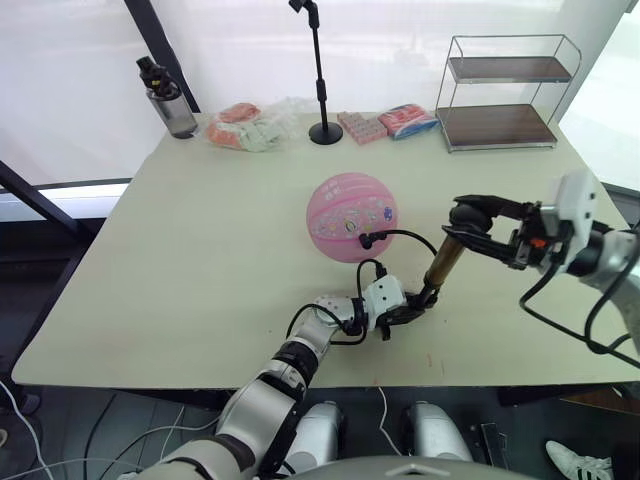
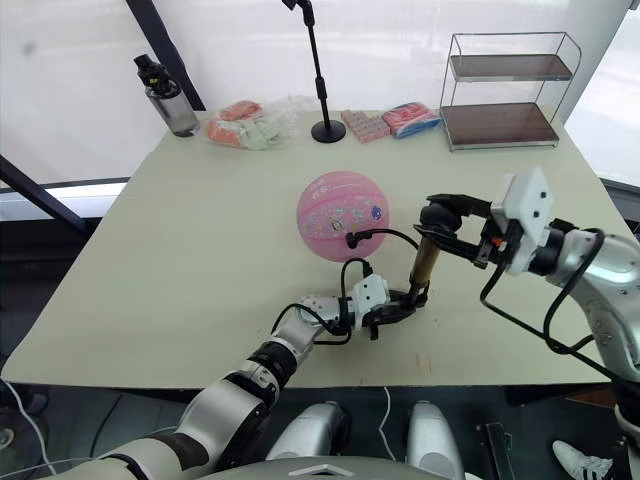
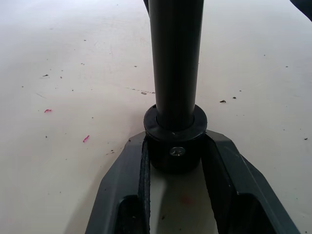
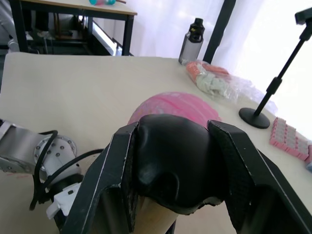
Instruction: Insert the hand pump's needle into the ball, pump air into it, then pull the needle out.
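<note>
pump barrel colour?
Gold-bronze barrel on the hand pump, black caps at both ends; clearest in the left eye view.

Silver arms, white wrist housings, loose black cables; black claw fingers, possibly ribbed pads.

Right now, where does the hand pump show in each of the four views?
Left eye view: hand pump stands tilted, right of the ball.
Right eye view: same pump, right of the ball.
Left wrist view: its base, between the left gripper fingers.
Right wrist view: its handle, between the right gripper fingers.
Shared landmark: the ball.
</note>
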Robot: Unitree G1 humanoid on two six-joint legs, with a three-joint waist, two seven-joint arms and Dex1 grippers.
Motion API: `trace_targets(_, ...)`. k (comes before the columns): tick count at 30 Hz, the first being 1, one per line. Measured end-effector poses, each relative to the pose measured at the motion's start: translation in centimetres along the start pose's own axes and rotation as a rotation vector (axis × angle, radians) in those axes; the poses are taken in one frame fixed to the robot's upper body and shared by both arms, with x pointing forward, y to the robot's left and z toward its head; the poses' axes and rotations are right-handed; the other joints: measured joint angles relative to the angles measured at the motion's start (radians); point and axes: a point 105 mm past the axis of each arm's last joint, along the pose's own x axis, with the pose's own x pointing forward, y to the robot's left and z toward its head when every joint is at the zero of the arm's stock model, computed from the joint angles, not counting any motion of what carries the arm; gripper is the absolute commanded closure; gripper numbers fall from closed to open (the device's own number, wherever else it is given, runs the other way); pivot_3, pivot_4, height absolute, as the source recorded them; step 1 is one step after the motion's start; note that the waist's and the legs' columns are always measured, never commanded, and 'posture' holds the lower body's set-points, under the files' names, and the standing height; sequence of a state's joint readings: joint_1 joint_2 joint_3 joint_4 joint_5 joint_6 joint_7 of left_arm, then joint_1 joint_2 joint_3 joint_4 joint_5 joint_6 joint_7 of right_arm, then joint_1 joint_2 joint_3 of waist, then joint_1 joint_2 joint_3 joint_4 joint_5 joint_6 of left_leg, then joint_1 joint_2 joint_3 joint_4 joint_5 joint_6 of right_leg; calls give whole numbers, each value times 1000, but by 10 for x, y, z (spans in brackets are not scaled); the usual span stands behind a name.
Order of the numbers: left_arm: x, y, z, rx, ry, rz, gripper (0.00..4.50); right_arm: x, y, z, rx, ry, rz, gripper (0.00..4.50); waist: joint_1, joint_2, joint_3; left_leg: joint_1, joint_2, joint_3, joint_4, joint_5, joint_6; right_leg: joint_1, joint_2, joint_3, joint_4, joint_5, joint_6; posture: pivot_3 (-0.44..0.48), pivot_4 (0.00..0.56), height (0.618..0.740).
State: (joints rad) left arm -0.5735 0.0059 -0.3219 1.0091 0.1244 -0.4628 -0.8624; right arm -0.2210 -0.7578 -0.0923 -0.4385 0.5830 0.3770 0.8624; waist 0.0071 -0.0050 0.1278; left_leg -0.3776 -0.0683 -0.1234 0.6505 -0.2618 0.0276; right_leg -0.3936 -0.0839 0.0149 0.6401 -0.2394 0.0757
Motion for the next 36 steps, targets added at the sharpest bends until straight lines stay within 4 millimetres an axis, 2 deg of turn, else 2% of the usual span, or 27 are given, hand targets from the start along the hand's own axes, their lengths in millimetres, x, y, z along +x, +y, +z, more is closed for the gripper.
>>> trace_targets(4, 0, 0, -1, 0, 3, -1, 3433, 4, 6, -16, 3, 21, 0, 2847, 0, 0, -1, 0, 0, 0, 0, 0, 0, 0, 0, 0, 0, 1, -1, 0, 150, 740)
trace_targets(11, -1, -1, -2, -3, 7, -1, 3433, 14, 21, -54, 36, 44, -32, 2847, -4, -1, -6, 1, 0, 0, -1, 0, 0, 0, 1, 1, 0, 0, -1, 0, 150, 740)
trace_targets(14, -1, -1, -4, -7, 13, 5, 3433, 17, 24, -57, 12, 37, -29, 2847, -10, -2, -9, 5, 0, 0, -2, 0, 0, 3, 1, 1, 0, 0, 0, 0, 150, 740)
trace_targets(17, -2, -1, -6, -13, 20, 11, 3433, 18, 28, -60, -3, 40, -20, 2847, -16, -4, -8, 18, 1, 0, -7, 0, 0, 16, 1, 1, -3, -4, 4, 0, 150, 740)
trace_targets(29, -3, 0, -4, -25, 5, 15, 3433, 22, 28, -57, -21, 36, -11, 2847, -20, -4, -8, 17, 1, -1, -8, 0, 0, 16, 1, 1, -5, -4, 4, 0, 150, 740)
trace_targets(31, -4, 0, -4, -31, 2, 14, 2451, 23, 28, -57, -23, 36, -8, 2847, -20, -4, -8, 17, 1, -1, -9, 0, 0, 16, 1, 1, -5, -4, 4, 0, 150, 740)
trace_targets(32, -4, -1, -4, -37, -2, 13, 2190, 23, 28, -57, -24, 39, -4, 2847, -20, -4, -8, 17, 1, -1, -9, 0, 0, 16, 1, 1, -6, -4, 4, 0, 150, 740)
trace_targets(33, -4, -2, -3, -41, -11, 11, 1593, 24, 27, -56, -25, 41, -2, 2847, -20, -3, -7, 17, 1, -1, -9, 0, 0, 16, 1, 1, -6, -4, 4, 0, 150, 740)
trace_targets(36, -5, -3, -2, -45, -21, 5, 304, 25, 27, -56, -27, 44, 3, 2847, -17, -7, -5, 16, 1, -1, -9, 0, 0, 16, 1, 1, -7, -4, 4, 0, 150, 740)
